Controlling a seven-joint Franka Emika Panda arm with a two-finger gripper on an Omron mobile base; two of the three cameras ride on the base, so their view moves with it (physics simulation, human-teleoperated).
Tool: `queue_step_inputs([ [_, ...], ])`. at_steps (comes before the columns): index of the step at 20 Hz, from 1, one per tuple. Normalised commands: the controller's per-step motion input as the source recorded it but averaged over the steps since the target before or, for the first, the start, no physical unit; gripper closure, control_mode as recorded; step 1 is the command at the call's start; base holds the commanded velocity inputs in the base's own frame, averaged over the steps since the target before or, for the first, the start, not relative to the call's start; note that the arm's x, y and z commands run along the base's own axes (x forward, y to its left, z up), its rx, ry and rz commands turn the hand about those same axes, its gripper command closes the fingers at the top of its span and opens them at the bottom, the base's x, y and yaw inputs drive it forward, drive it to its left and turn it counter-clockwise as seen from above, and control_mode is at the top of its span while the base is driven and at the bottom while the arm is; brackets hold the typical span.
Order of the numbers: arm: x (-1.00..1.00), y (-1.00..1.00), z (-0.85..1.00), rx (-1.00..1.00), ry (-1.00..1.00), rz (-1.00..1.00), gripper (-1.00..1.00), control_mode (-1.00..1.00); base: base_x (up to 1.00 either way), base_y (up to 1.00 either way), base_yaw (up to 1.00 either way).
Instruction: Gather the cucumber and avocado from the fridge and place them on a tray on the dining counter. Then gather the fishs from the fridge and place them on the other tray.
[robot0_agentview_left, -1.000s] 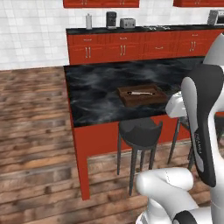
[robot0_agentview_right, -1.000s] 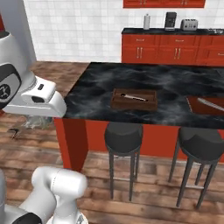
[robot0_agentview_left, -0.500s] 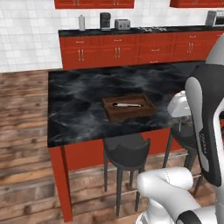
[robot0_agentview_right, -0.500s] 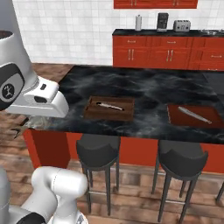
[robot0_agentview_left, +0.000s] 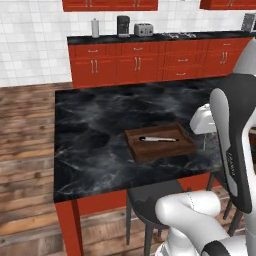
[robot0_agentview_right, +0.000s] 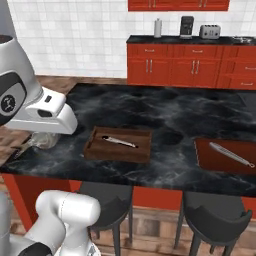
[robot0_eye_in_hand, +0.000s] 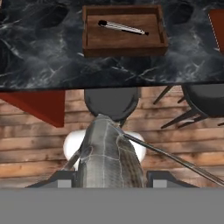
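Observation:
My gripper (robot0_eye_in_hand: 111, 177) is shut on a grey fish (robot0_eye_in_hand: 107, 153), whose scaled body fills the gap between the fingers. In the right base view the gripper (robot0_agentview_right: 42, 141) hangs with the fish at the near left edge of the dining counter (robot0_agentview_right: 165, 112). A brown tray (robot0_eye_in_hand: 124, 31) lies on the counter ahead of the hand and holds a thin silvery item (robot0_eye_in_hand: 122, 27). The same tray (robot0_agentview_right: 119, 145) (robot0_agentview_left: 160, 141) sits near the counter's front edge. A second, redder tray (robot0_agentview_right: 225, 156) to its right holds a similar thin item. The cucumber and avocado are out of view.
Dark round stools (robot0_agentview_right: 105, 200) (robot0_agentview_right: 215, 216) stand under the counter's front edge, one (robot0_eye_in_hand: 111, 103) directly below the hand. Red cabinets (robot0_agentview_left: 140, 62) with a toaster and coffee maker line the back wall. The wooden floor (robot0_agentview_left: 25, 130) lies left of the counter.
Both base views have shifted, so the base has driven closer to the dining counter and the trays look larger. The fish stays in my gripper.

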Motion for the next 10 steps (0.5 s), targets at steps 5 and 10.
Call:
queue_step_inputs([
  [5,0.00,0.00,0.00,0.00,0.00,0.00,1.00,1.00,0.58,0.00,0.00],
  [10,0.47,0.01,0.00,0.00,0.00,0.00,1.00,-1.00,0.26,0.00,0.00],
])
